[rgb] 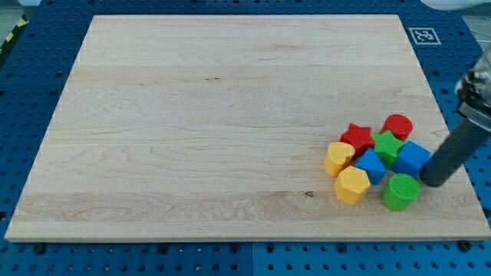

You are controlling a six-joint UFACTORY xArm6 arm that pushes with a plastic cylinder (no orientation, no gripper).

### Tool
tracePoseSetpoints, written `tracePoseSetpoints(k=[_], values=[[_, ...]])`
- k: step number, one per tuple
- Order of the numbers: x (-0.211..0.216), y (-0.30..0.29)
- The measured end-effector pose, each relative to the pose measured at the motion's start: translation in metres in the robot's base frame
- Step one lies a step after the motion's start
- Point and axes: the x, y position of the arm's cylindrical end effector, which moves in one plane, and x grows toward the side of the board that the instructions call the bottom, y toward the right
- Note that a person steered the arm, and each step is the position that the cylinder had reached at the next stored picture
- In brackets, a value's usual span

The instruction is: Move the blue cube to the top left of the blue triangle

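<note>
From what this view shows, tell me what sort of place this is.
Probably a robotics lab bench: a wooden board lies on a blue perforated table, a printed marker tag sits at the board's corner, and my tip rests beside toy blocks, right of the blue cube.

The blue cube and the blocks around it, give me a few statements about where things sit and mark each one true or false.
1. My tip is at the blue cube's right side. True.
2. The blue triangle lies left of the blue cube. True.
3. The green cylinder sits at the view's top left. False: it is at the cluster's bottom right.
4. The red star is the block nearest my tip. False: the blue cube and the green cylinder are nearer.
5. All blocks are clustered at the board's lower right. True.
</note>
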Motion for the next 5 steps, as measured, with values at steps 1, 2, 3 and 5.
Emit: tracePoseSetpoints(k=[1, 2, 3, 5], values=[[-0.015, -0.002], [-0.036, -0.004], [-0.046, -0.017], [-0.054, -0.048]])
